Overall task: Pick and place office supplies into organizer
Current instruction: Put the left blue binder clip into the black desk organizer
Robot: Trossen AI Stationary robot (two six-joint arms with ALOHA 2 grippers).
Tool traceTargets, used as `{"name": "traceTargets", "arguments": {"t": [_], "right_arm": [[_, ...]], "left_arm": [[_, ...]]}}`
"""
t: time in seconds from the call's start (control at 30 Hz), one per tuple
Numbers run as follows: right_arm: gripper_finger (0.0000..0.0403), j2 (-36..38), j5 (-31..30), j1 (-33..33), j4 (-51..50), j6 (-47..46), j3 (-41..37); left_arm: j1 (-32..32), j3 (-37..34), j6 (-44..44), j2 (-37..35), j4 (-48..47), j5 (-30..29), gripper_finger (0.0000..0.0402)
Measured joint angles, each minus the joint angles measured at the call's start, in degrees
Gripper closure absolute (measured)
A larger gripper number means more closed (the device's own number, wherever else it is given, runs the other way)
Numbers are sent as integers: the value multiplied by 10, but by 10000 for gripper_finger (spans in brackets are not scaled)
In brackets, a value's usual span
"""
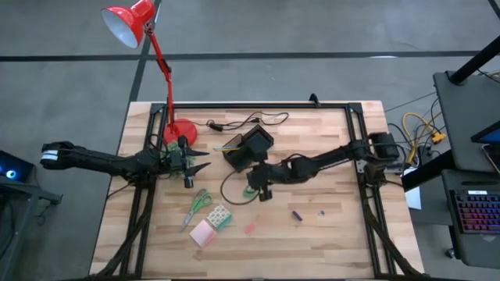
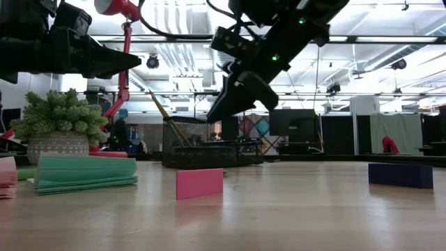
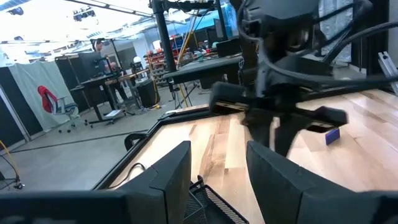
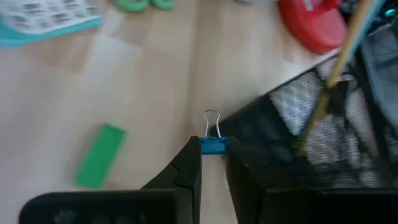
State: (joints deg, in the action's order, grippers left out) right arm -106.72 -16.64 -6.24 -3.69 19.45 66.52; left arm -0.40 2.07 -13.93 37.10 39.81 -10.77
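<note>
My right gripper (image 4: pixel 213 163) is shut on a small blue binder clip (image 4: pixel 212 145) and hovers above the table beside the black mesh organizer (image 4: pixel 311 137), which stands at the table's middle (image 1: pixel 248 148) with a pencil (image 4: pixel 348 50) in it. My left gripper (image 1: pixel 201 161) is open and empty, left of the organizer near the red lamp's base. On the near left of the table lie green-handled scissors (image 1: pixel 199 204), a patterned block (image 1: pixel 219 216) and a pink pad (image 1: pixel 201 232). A green piece (image 4: pixel 99 155) lies below the right gripper. My right gripper pinches the clip's blue body (image 4: pixel 212 146) between its two fingertips. The clip's wire handles (image 4: pixel 211 118) stick out ahead of the fingers. The fingers slant down toward the table's left. The clip is lifted clear of the table.
The red lamp's base (image 1: pixel 181 130) lies left of the organizer and a black cable (image 1: pixel 250 121) lies behind it. A red piece (image 1: pixel 250 228), a purple piece (image 1: pixel 297 215) and a tiny piece (image 1: pixel 320 212) lie on the near side. Black frame rails run along the table's sides.
</note>
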Motion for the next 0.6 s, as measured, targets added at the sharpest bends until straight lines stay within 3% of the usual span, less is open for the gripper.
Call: {"name": "traceTargets", "arguments": {"t": [0.47, 0.6], "right_arm": [[353, 1, 9, 76, -53, 125, 58], [353, 1, 63, 94, -49, 103, 71]], "left_arm": [[0, 0, 0, 0, 0, 0, 259], [0, 0, 0, 0, 0, 0, 259]]}}
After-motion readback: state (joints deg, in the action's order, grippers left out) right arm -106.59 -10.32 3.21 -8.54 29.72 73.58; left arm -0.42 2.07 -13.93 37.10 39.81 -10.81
